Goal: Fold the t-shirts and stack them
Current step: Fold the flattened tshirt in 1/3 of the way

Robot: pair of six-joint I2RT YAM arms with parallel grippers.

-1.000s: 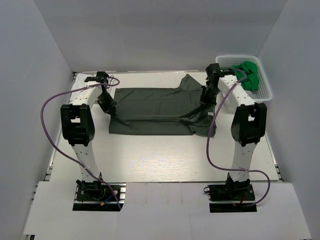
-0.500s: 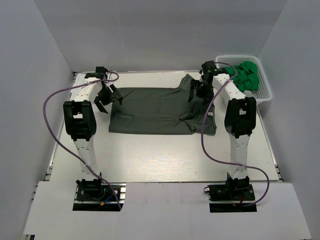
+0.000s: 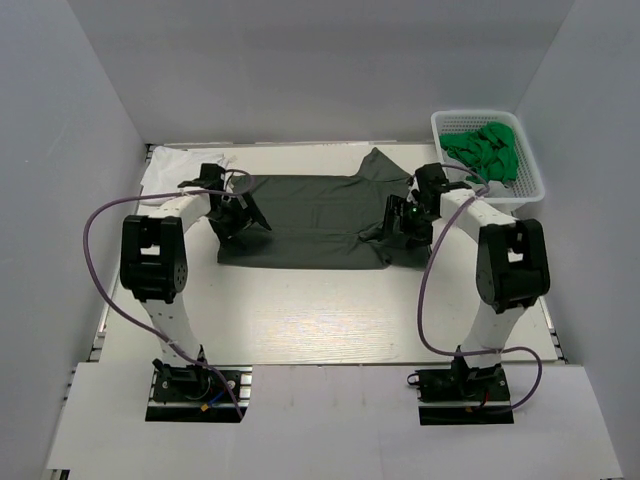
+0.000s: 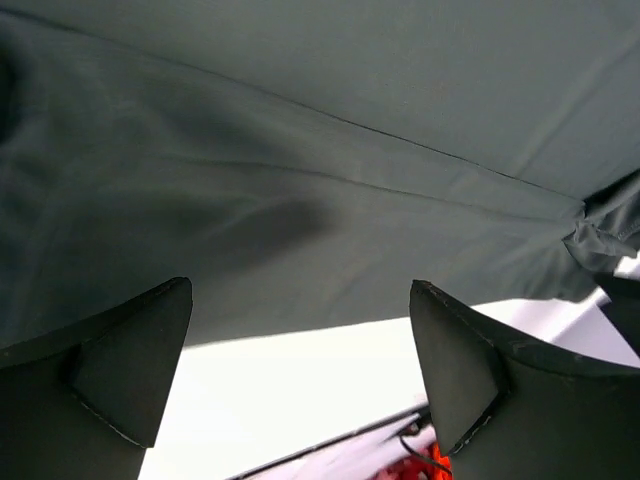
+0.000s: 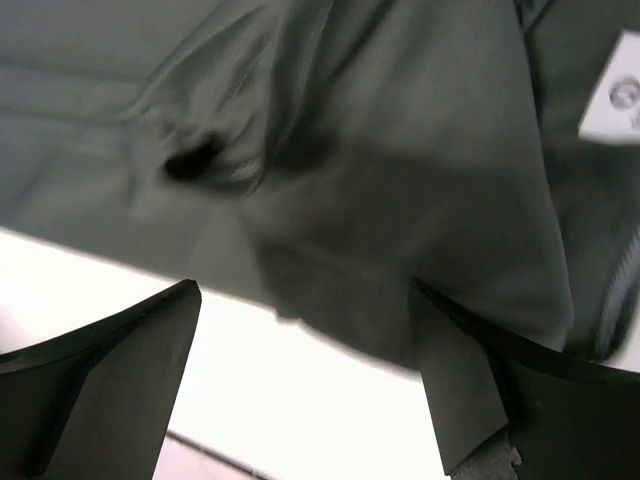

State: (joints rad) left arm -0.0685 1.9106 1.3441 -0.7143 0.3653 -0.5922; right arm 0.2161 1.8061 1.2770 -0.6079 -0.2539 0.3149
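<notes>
I have the dark t-shirt (image 3: 310,220) lying flat on the counter (image 3: 320,310), in the far half between the 2 arms, and I judge we are partway through folding it, with a folded white shirt already at the far left to start the stack. The left gripper (image 3: 243,212) hangs low over the shirt's left end. Its wrist view shows the fingers (image 4: 130,370) spread wide with only cloth and bare counter beneath them, nothing pinched. The right gripper (image 3: 400,215) hovers over the bunched right end, its jaws equally wide apart and empty. The shirt's long axis runs left to right across the counter. I take the neck end to point right, since the right wrist view shows a white label (image 5: 612,100) there, and the hem to point left. 1 sleeve (image 3: 380,165) sticks out toward the far edge, and the right end is rumpled rather than square. A crease runs along the length in the left wrist view, so I reckon 1 lengthwise fold is in. Next I would bring each gripper down onto an edge at its own end, pinch a single clean layer, and carry both ends together so the fold stays even, and the loose sleeve and the rumpled right corner need tucking first. The basket (image 3: 537,170) at the far right holds green cloth (image 3: 485,150), well apart from the shirt.
</notes>
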